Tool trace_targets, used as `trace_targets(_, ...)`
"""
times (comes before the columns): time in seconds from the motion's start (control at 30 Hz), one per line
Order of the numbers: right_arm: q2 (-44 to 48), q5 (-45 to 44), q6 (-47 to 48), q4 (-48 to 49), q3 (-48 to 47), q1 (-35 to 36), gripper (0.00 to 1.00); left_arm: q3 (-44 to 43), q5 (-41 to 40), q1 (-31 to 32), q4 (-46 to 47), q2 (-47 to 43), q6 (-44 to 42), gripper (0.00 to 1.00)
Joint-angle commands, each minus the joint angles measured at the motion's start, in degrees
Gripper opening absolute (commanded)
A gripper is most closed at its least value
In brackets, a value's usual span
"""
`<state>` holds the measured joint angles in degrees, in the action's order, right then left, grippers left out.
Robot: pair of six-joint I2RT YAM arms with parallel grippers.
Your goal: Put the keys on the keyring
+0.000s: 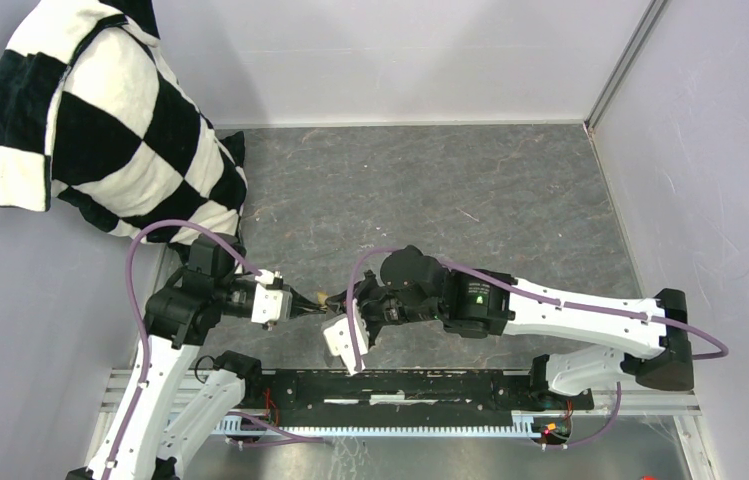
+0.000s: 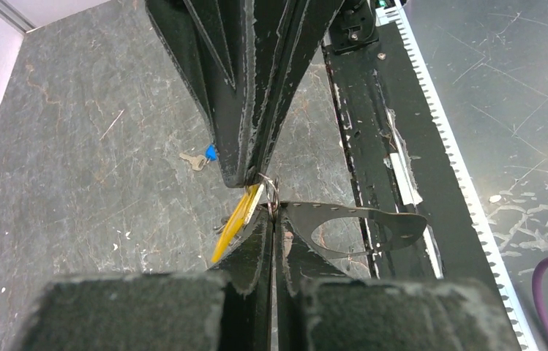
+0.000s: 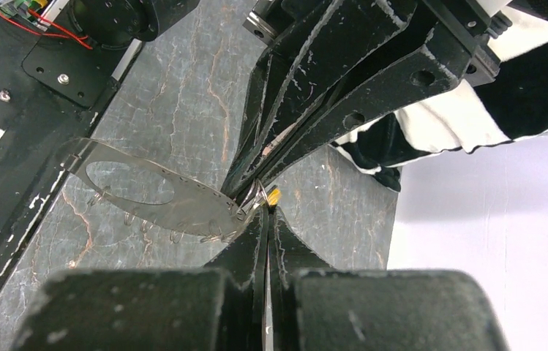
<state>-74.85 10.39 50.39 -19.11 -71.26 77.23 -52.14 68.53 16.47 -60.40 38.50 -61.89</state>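
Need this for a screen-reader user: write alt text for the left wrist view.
The shut left claw, from below, meets the shut right claw tip to tip over a grey table, with a yellow-headed key, a thin metal ring and a flat metal tag at their tips. A blue-headed key lies on the table beyond.

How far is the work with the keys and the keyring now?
Done: nothing clearly finished. In hand: left end effector and right end effector, both shut, meet tip to tip at the yellow key and the keyring; whether it is threaded, I cannot tell. Remaining: the blue key lies alone on the table.
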Motion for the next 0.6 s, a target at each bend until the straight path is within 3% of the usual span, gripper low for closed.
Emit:
trace_targets(0.0, -1.46, -0.88, 0.23, 2.07, -3.82, -0.09, 0.0, -1.82, 2.03, 0.01, 0.91, -0.86, -2.87, 0.02)
trace_targets(0.57, -3.58, 2.4, -2.88, 3.11, -5.85, -3.23, 0.0, -2.1, 2.47, 0.07, 0.87, -1.7, -3.48, 0.02)
